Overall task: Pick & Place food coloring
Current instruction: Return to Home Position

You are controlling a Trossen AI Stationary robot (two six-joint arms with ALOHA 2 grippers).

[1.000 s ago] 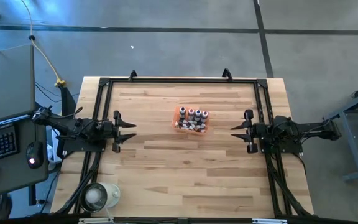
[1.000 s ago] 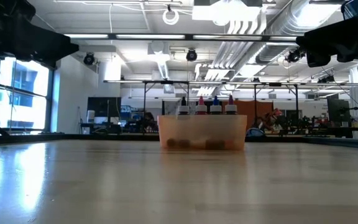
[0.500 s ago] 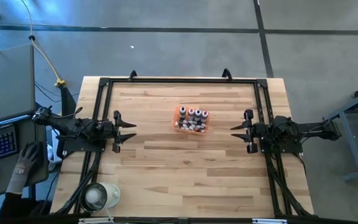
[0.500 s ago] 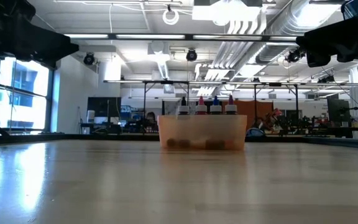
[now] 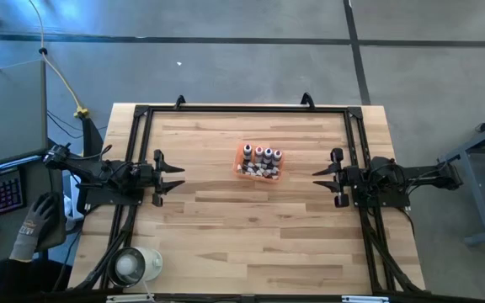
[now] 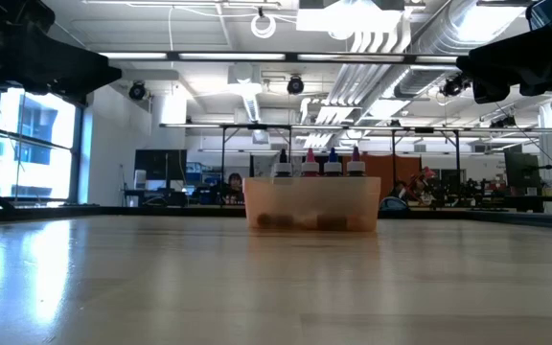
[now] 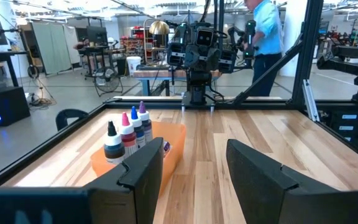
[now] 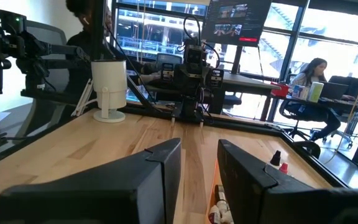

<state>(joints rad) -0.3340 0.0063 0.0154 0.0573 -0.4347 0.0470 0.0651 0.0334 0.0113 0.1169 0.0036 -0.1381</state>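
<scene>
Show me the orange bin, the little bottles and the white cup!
bin (image 6: 311,196): low view, front wall.
bottles (image 7: 127,140): left wrist view, pink-capped one's body.
cup (image 8: 109,81): right wrist view, side wall.

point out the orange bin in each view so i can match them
high: bin on the table, up from centre
low: bin dead centre
left wrist: bin just past the left gripper
right wrist: only a sliver of bin edge, between the right gripper's fingers
shared landmark: the upright bottles standing in it
</scene>
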